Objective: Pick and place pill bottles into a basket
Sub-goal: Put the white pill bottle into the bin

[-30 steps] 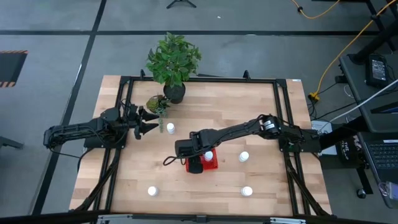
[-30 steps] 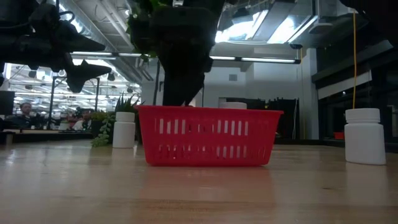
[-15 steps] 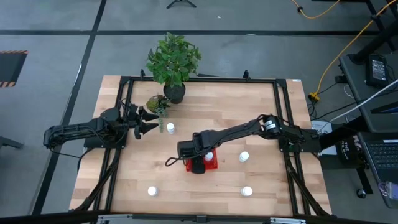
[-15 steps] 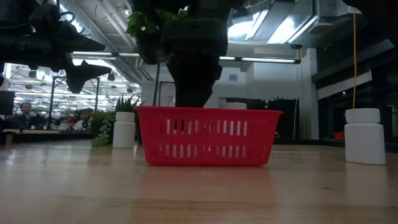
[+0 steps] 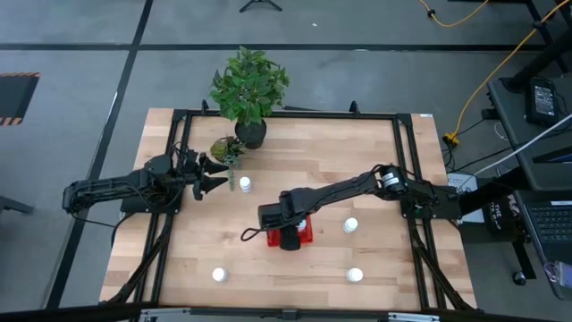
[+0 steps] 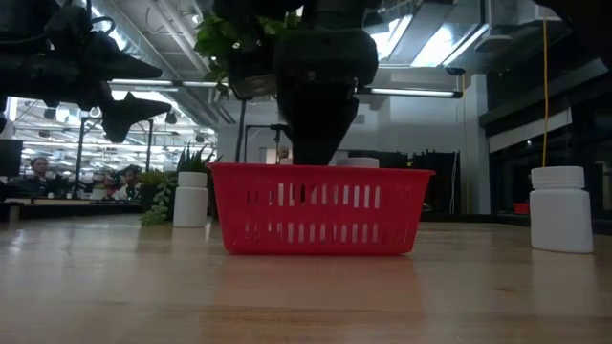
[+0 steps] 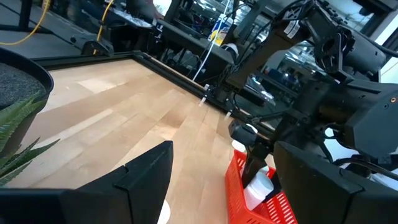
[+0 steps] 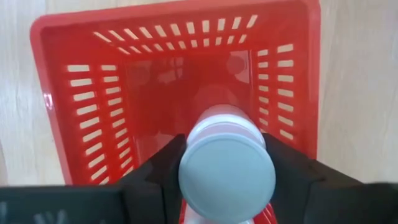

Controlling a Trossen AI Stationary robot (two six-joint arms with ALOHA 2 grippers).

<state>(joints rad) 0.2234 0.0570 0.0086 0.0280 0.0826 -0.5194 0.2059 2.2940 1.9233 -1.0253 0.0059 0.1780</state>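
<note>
The red mesh basket [image 8: 106, 93] stands on the table near its middle [image 5: 308, 234]. My right gripper [image 8: 227, 171] is over it, shut on a white pill bottle [image 8: 227, 180] with the cap toward the wrist camera; in the low view its fingers [image 6: 316, 143] reach down inside the basket [image 6: 320, 210]. My left gripper [image 5: 219, 179] is open and empty above the table's left part, next to a standing bottle [image 5: 245, 184]. Three more bottles stand on their bases on the table [image 5: 350, 224], [image 5: 355, 275], [image 5: 218, 275]. My right gripper pinches the bottle between its two fingers [image 8: 158, 171], on opposite sides at or just below the cap [image 8: 186, 171]. The fingers come from above, pointing down. The bottle stays upright, cap up, inside the basket's walls; whether its base touches the basket floor, I cannot tell.
A potted plant [image 5: 248, 89] stands at the far edge and a small plant [image 5: 225, 148] beside it, close to my left gripper. A black frame [image 5: 286, 114] runs around the table. Bare wood lies between the basket and the near edge.
My right gripper has gone a little toward the table's right edge and down with the bottle, so that its fingers now reach inside the basket. The basket has stayed in place.
</note>
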